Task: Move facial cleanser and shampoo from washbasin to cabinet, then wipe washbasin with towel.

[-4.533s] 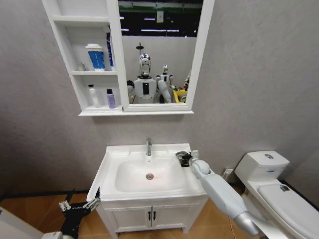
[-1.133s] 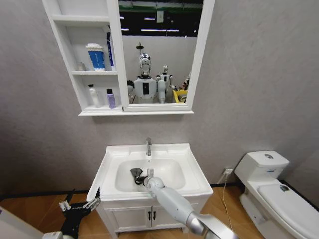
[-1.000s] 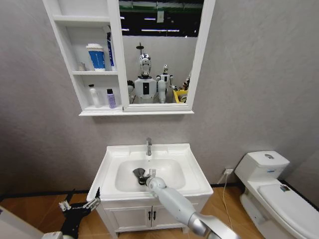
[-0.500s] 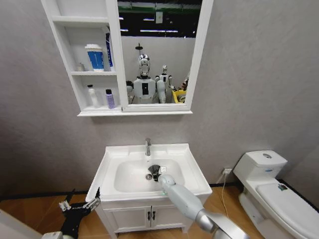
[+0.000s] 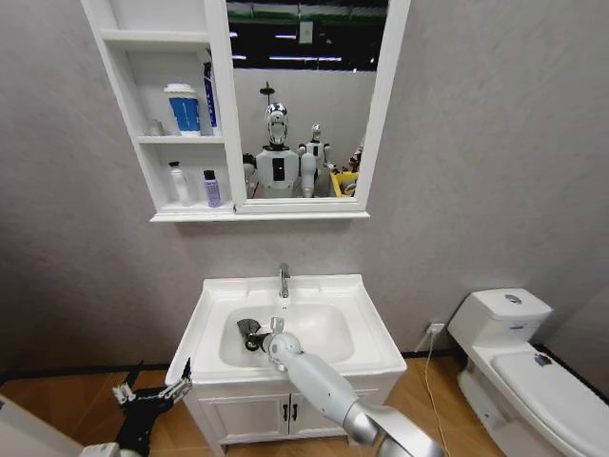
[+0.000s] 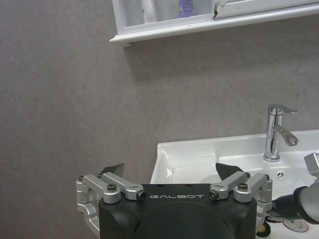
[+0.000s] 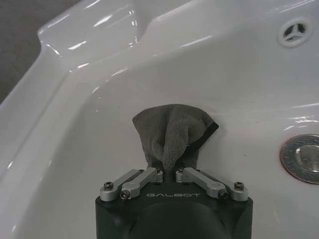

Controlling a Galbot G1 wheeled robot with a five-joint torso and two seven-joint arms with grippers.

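Overall light: bright, even and soft indoors.
Light source: ceiling strip lights, seen reflected in the mirror [image 5: 304,95].
Glare: white streaks on the glossy washbasin [image 7: 89,59] rim and bowl wall; a glint on the faucet [image 6: 276,132].
Shadows: a soft band on the wall under the cabinet [image 5: 257,215]; faint shade beneath the towel [image 7: 172,137].
Distortion: the head view bows straight edges outward near its borders.
Focus: all views sharp.

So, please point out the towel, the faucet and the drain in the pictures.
towel [image 7: 172,134], right wrist view, middle of the grey cloth.
faucet [image 6: 273,134], left wrist view, upright chrome body.
drain [image 7: 303,158], right wrist view, metal ring in the bowl.
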